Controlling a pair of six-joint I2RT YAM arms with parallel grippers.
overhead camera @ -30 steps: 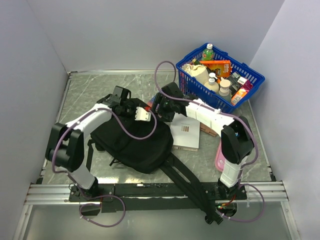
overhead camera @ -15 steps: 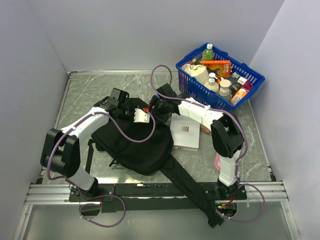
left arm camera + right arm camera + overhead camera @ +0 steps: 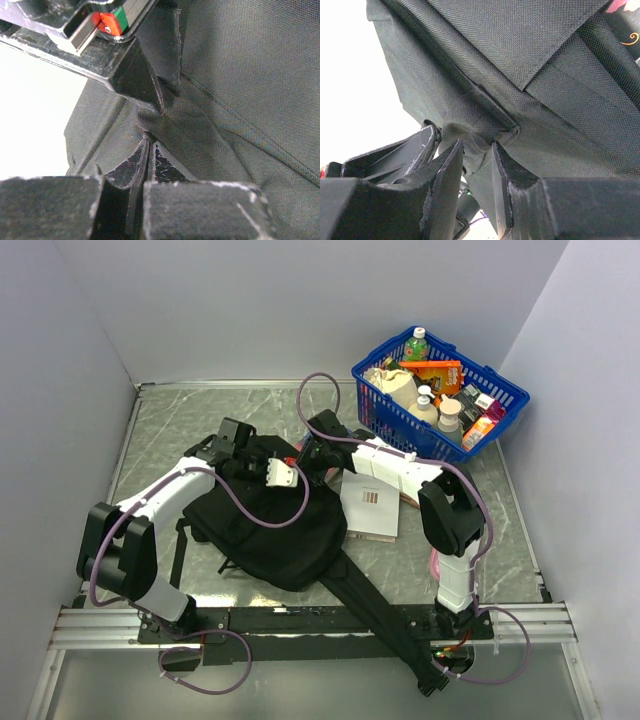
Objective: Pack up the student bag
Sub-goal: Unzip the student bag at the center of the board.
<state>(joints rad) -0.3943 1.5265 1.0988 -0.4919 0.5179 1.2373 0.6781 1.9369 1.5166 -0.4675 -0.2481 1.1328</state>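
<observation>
student bag (image 3: 270, 530): flat on tabletop (image 3: 190, 410), centre-left of top view | left claw (image 3: 148, 150): clenched on a fabric fold at the bag's upper edge | right claw (image 3: 477, 150): closing on a neighbouring fold | why: probably to spread the opening for packing

student bag (image 3: 270, 525) in matt black woven cloth, basket (image 3: 505, 390) in blue plastic mesh, fingers (image 3: 445, 180) matt black and scuffed

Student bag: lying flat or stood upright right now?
Lying flat: the student bag is slumped on the table, with its straps trailing toward the near edge.
</observation>
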